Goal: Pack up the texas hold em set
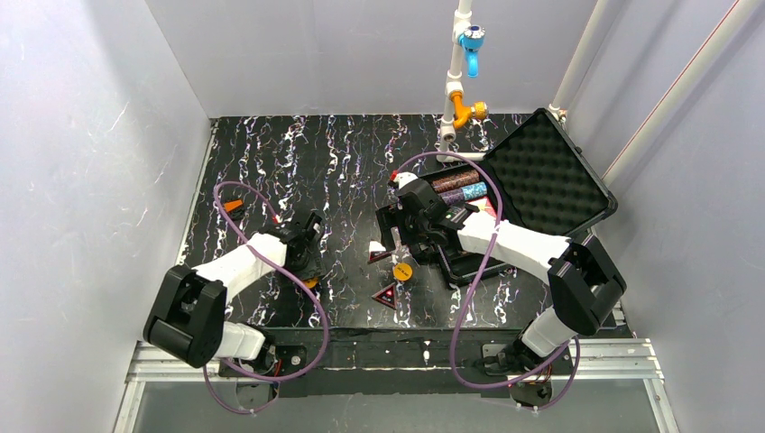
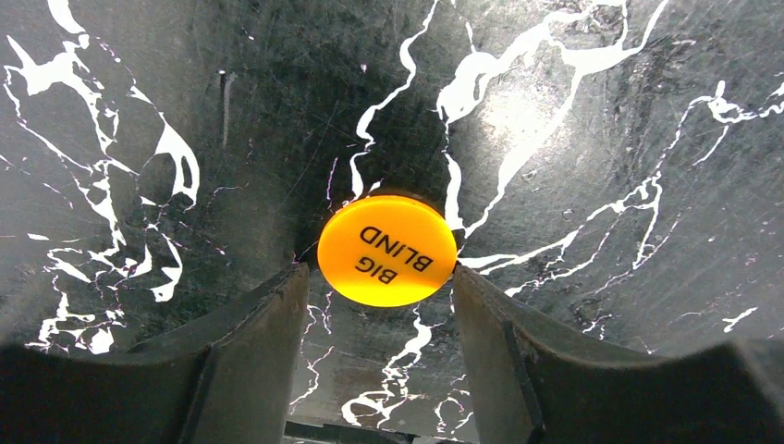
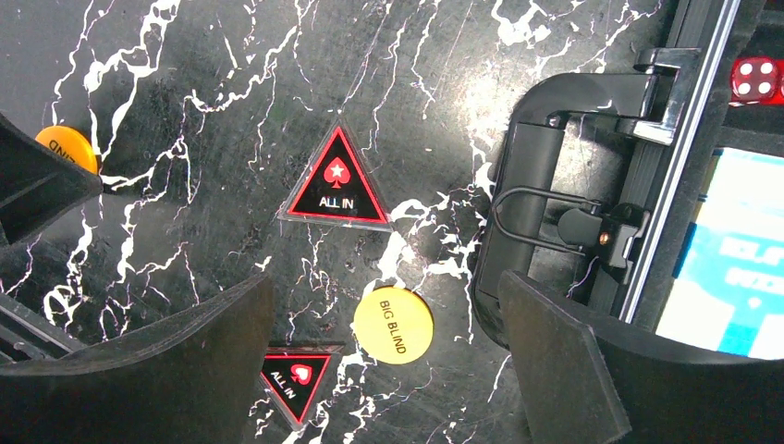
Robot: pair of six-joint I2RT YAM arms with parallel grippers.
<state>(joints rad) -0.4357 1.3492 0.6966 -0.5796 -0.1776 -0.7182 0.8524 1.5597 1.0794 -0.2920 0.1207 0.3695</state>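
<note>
The left gripper (image 2: 381, 305) is low over the black marble-patterned table (image 2: 139, 111), its two dark fingers (image 2: 259, 342) standing on either side of an orange round disc (image 2: 387, 250) printed "BIG BLIND". The disc lies flat on the table. The fingertips sit right at its edges, but whether they actually press on it cannot be told; the jaws are partly apart, about the disc's width.

The right gripper (image 3: 388, 356) hangs with its jaws spread wide and nothing between them. Below it on the table lie a dark triangular marker (image 3: 335, 181) with a red border reading "ALL IN", a second such marker (image 3: 294, 381) partly hidden by the left finger, and a yellow-orange disc (image 3: 393, 325) also reading "BIG BLIND". Another orange disc (image 3: 65, 148) peeks out at the left edge of that view.

Just to the right of these pieces is the black hard case (image 3: 545, 185), its handle and latch facing the markers. In the overhead view the case (image 1: 541, 194) stands open at the right rear of the table, its foam-lined lid (image 1: 548, 176) tilted back. Brown-maroon chip rolls (image 1: 456, 183) lie inside near the back. A red die (image 3: 756, 79) and a blue card deck (image 3: 730, 259) show inside the case in the right wrist view.
</note>
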